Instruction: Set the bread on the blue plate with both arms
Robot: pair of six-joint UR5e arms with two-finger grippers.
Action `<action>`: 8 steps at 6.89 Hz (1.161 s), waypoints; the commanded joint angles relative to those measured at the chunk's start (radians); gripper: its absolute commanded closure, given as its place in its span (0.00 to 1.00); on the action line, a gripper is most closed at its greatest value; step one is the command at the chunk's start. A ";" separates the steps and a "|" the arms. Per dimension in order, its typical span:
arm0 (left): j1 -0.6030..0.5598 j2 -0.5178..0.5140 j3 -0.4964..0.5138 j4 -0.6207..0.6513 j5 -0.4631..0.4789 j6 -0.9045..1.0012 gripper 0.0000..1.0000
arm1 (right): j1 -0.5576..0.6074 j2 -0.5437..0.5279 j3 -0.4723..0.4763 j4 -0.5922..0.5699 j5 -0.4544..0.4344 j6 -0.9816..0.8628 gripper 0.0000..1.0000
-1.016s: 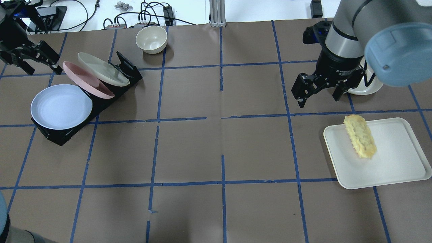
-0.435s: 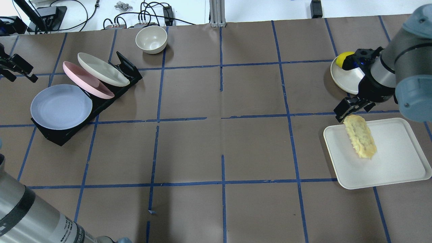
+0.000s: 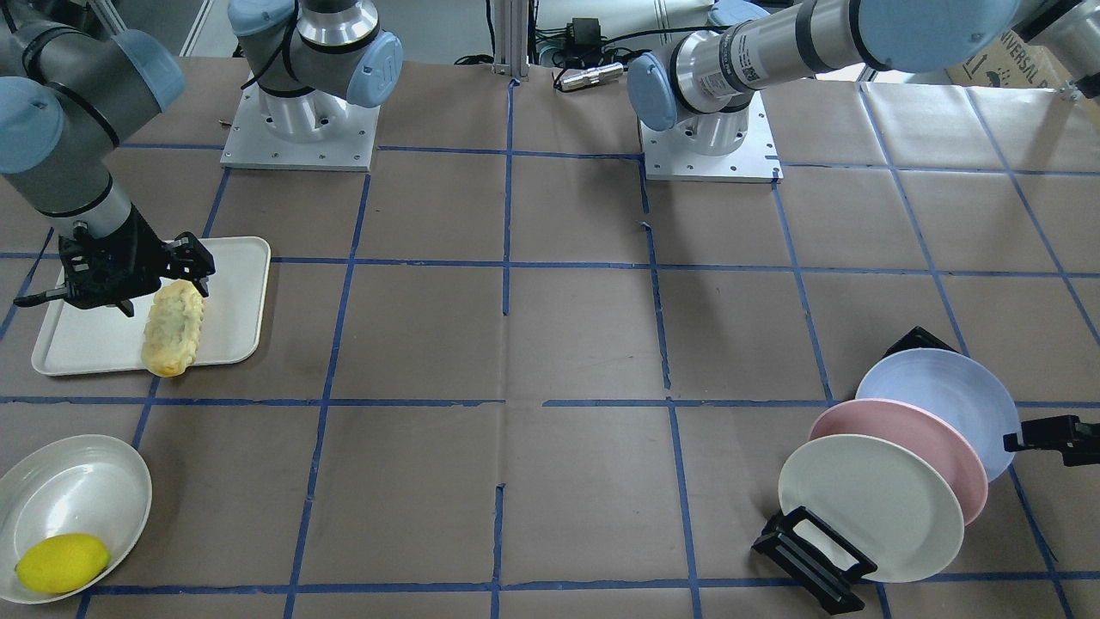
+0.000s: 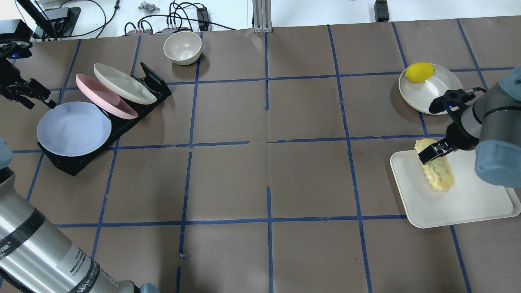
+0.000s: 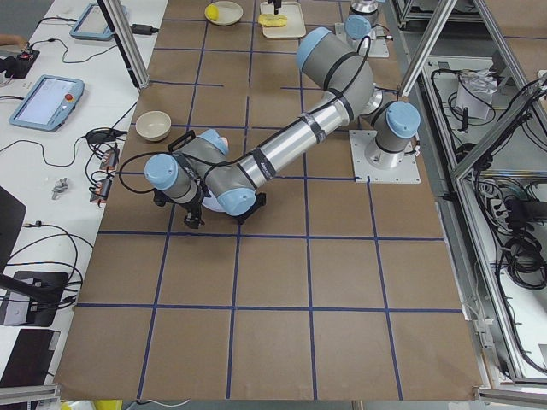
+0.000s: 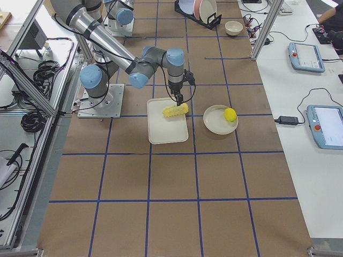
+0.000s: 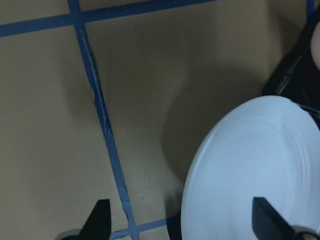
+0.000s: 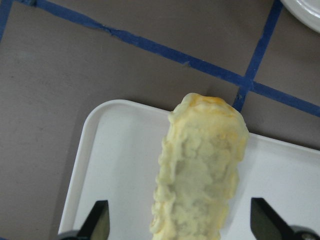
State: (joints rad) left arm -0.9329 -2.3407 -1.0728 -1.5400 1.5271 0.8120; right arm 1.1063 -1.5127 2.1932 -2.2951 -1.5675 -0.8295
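Observation:
The bread lies crosswise on a white tray; it also shows in the front view and the right wrist view. My right gripper is open and low over the bread's far end, with a finger on each side. The blue plate leans at the front of a black rack. My left gripper is open at the plate's far-left rim. In the left wrist view the plate's edge lies between the fingers.
A pink plate and a cream plate stand behind the blue one in the rack. A cream bowl sits at the back. A white dish holding a lemon stands behind the tray.
My right gripper has moved from behind the tray, past the dish, down over the bread's far end. My left gripper has moved down to the blue plate's rim.

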 commanded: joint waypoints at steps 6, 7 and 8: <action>0.009 -0.017 0.014 -0.167 -0.021 0.003 0.79 | -0.039 0.120 0.039 -0.093 0.007 -0.028 0.22; 0.009 -0.012 0.014 -0.175 -0.022 0.003 0.84 | -0.039 0.112 0.037 -0.093 0.000 -0.020 0.34; 0.009 -0.009 0.016 -0.175 -0.022 0.003 0.89 | -0.034 0.100 0.017 -0.084 -0.012 0.025 0.44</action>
State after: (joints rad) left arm -0.9237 -2.3538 -1.0603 -1.7087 1.5048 0.8144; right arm 1.0688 -1.4021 2.2257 -2.3861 -1.5682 -0.8406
